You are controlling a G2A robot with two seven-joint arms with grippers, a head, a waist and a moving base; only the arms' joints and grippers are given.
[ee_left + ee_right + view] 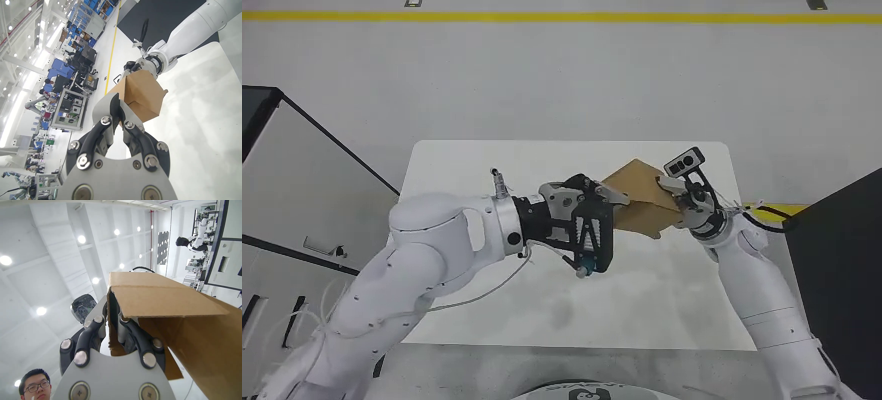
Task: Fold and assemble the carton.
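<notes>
Left gripper point(119, 106) is shut and empty against the carton point(143, 91) edge at 9 o'clock. Right gripper point(111, 317) clamps its 3 o'clock wall, raised above the table point(662, 300).

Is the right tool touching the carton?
Touching. In the right wrist view, the right tool is shut on a wall of the carton.

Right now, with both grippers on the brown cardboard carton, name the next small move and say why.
Probably lower the brown cardboard carton onto the white table. Only the right gripper pinches a panel and holds the carton up, the shut left gripper is just against it, and an end flap juts out unfolded. A surface beneath should steady that fold.
</notes>
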